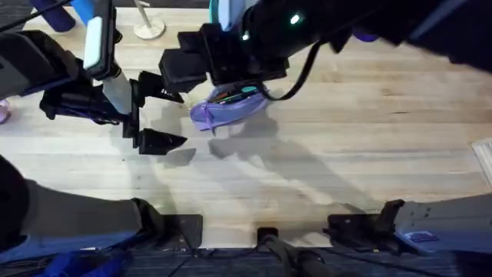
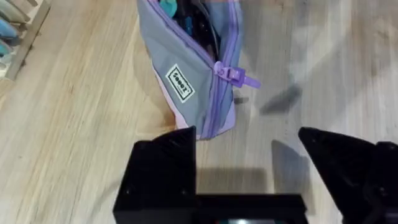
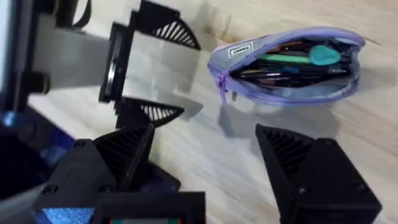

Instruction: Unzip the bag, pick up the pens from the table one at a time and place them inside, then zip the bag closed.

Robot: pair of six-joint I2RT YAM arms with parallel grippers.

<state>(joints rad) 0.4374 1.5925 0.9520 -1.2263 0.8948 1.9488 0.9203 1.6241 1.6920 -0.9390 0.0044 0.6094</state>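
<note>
Overhead: bag (image 1: 227, 108) lying on the table (image 1: 346, 146) at centre, mouth gaping, pens (image 1: 234, 95) already inside. Left claw (image 1: 157, 115) at its nine o'clock, spread wide and empty; right claw (image 1: 188, 65) hanging over it from twelve o'clock.

Left wrist: zipper pull (image 2: 236, 76) sticking out, free. Likely slip: pinching fabric instead of the tab, dragging the unanchored pouch.

Right wrist: right claw (image 3: 205, 165) parted, gripping nothing. Pens lying down inside the mouth.
</note>
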